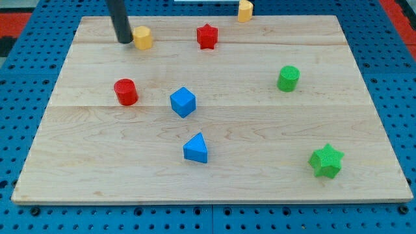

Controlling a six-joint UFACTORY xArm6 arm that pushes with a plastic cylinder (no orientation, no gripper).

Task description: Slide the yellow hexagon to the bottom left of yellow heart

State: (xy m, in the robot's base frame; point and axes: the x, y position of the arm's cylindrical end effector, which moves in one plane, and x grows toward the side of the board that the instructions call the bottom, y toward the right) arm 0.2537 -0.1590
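Observation:
A yellow hexagon (143, 37) sits near the top left of the wooden board (214, 182). My tip (125, 41) stands just left of it, touching or almost touching its left side. Another yellow block, which looks like the yellow heart (244, 10), stands at the board's top edge, right of centre. The hexagon lies well to the left of the heart and a little lower in the view.
A red star (207, 36) lies between the two yellow blocks. A red cylinder (125, 91), a blue cube (182, 102) and a blue triangular block (195, 149) are in the middle left. A green cylinder (288, 78) and a green star (325, 160) are on the right.

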